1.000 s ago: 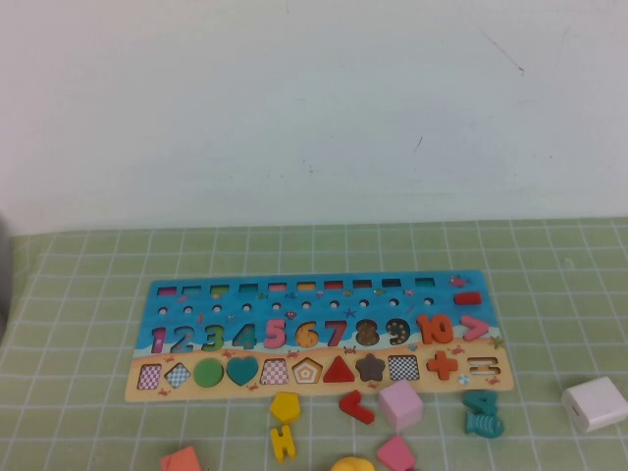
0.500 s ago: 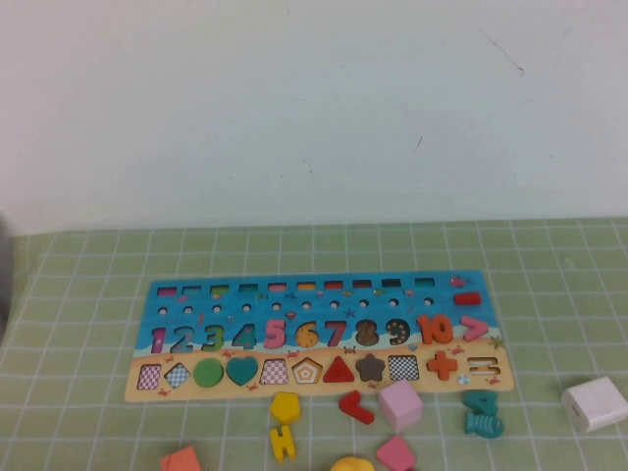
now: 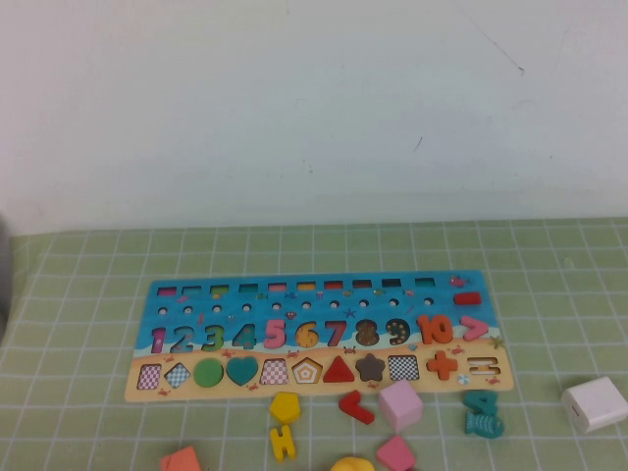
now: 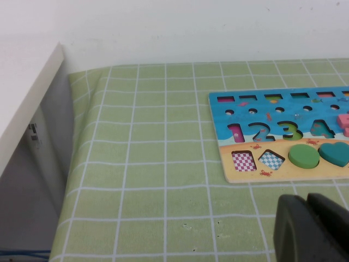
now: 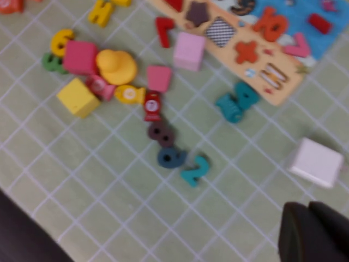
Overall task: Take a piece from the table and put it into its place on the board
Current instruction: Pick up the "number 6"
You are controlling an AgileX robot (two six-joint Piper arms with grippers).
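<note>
The board (image 3: pixel 491 283) lies flat across the middle of the table (image 3: pixel 88 294). Its 6-shaped recess (image 3: pixel 306 335) shows an orange-brown floor between the pink 5 and the red-pink 7. The yellow 6 piece (image 5: pixel 61 40) lies on the cloth in a cluster of loose pieces, against a pink-red cube (image 5: pixel 80 57). My right gripper (image 5: pixel 308 207) hangs shut and empty above the cloth, far from the 6 and near a white cube (image 5: pixel 316 162). My left gripper (image 4: pixel 307 199) is shut and empty, raised off to the left of the board. Neither gripper appears in the high view.
In front of the board lie a yellow pentagon (image 3: pixel 286 406), a yellow H-like piece (image 3: pixel 283 443), a red piece (image 3: pixel 356 405), a pink cube (image 3: pixel 400 405), a teal fish (image 3: pixel 482 414) and a white cube (image 3: pixel 595 403). A white ledge (image 4: pixel 27 103) borders the table's left edge.
</note>
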